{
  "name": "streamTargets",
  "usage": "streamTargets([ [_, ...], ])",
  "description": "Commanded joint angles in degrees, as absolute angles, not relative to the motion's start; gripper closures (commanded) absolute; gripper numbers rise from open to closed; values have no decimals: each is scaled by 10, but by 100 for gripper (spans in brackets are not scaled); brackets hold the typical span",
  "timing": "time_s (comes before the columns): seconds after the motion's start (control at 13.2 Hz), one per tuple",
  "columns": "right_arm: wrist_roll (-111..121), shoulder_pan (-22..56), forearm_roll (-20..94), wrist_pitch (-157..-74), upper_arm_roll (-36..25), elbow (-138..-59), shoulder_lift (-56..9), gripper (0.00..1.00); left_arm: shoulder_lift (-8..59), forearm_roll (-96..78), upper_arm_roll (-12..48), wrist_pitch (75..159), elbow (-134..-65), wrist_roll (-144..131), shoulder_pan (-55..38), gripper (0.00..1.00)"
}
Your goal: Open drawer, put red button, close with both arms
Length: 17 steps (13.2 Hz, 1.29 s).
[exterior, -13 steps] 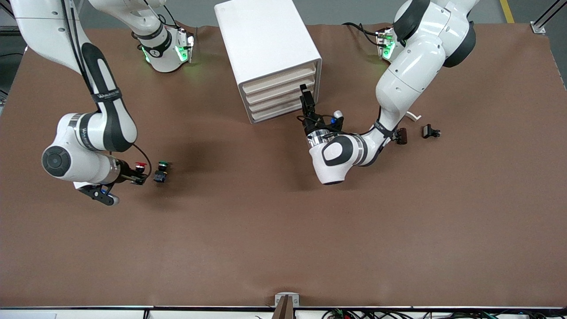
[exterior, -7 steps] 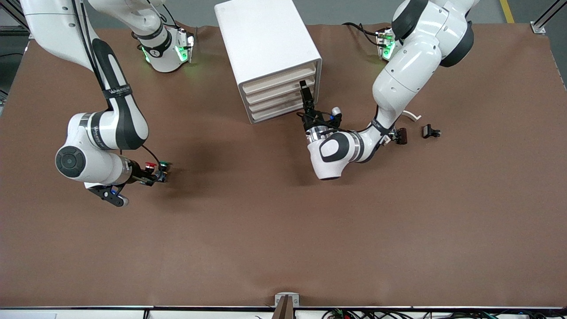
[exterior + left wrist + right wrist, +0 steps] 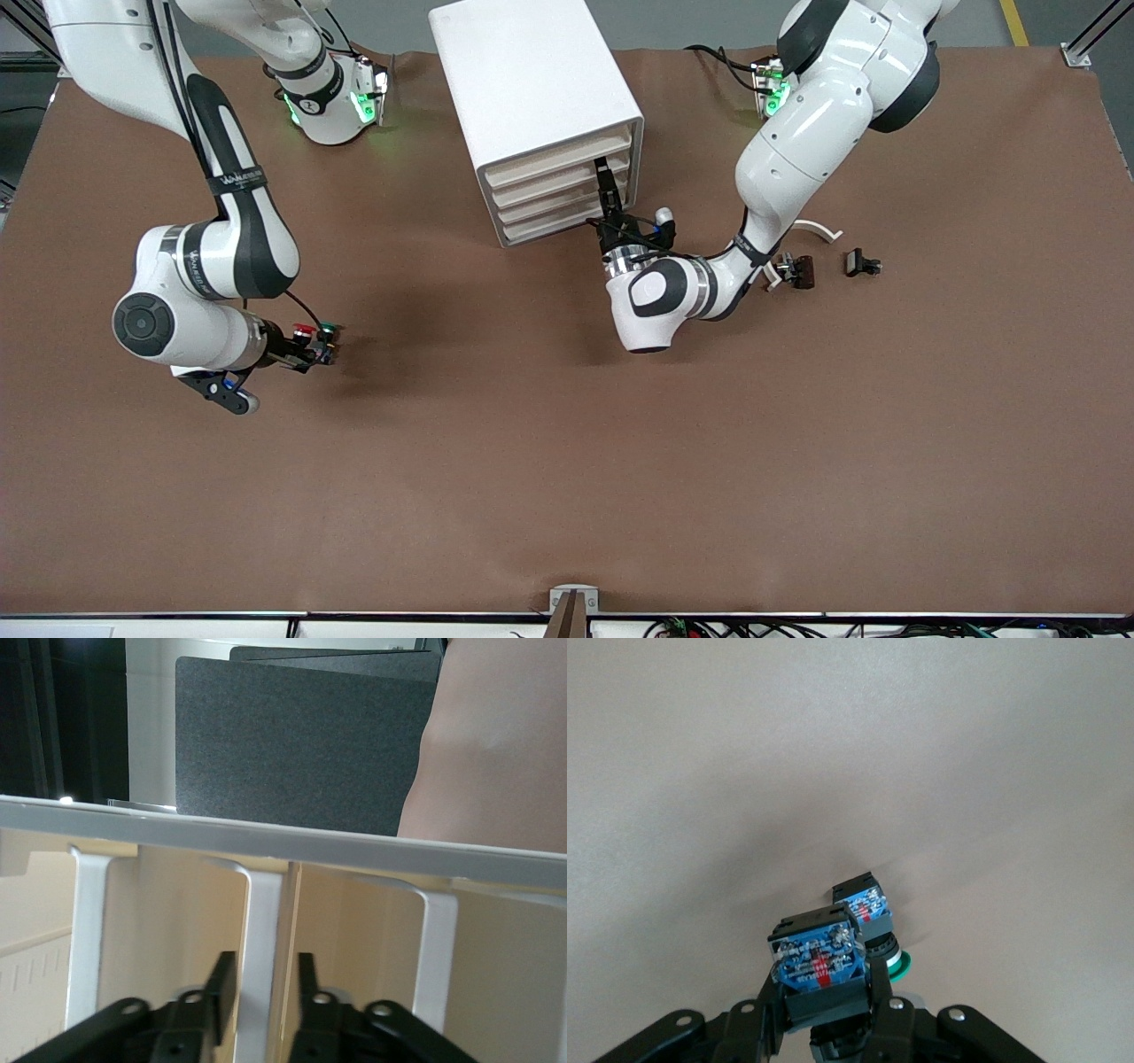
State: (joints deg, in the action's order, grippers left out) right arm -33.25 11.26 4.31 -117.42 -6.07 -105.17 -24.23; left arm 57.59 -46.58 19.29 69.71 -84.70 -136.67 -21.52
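Observation:
The red button (image 3: 303, 333), a red cap on a blue-black block (image 3: 815, 961), is clamped in my right gripper (image 3: 310, 352) (image 3: 822, 990) low over the table toward the right arm's end. It sits close beside the green-capped button (image 3: 328, 330) (image 3: 873, 917). The white drawer cabinet (image 3: 532, 80) stands mid-table with its drawers (image 3: 558, 182) pushed in. My left gripper (image 3: 604, 182) (image 3: 264, 964) is at the drawer fronts. Its fingers (image 3: 221, 979) straddle a white upright drawer handle (image 3: 261, 921) closely, one pad against it.
Two small dark parts (image 3: 802, 270) (image 3: 861, 262) and a curved white piece (image 3: 819, 229) lie toward the left arm's end, beside the left arm's elbow. The brown mat (image 3: 567, 461) stretches bare nearer the front camera.
My right gripper carried the red button sideways up to the green button. The left gripper moved in on the drawer front and its fingers narrowed round the handle.

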Motion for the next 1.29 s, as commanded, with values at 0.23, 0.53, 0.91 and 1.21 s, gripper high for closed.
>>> streamTargets([
  [0.23,-381,135,47,-1148,-63,-1033,-236,100,571,-478,188,694,-846,-1378,-213,90],
  [0.53,-402,144,47,-1142,-63,-1027,-236,100,568,-473,186,697,-841,-1376,-202,90],
  [0.91,-456,166,47,-1141,-63,-1013,-236,100,570,-466,170,698,-817,-1372,-181,90],
  [1.21,-553,211,47,-1080,-63,-963,-237,100,570,-461,149,698,-786,-1368,-179,90],
])
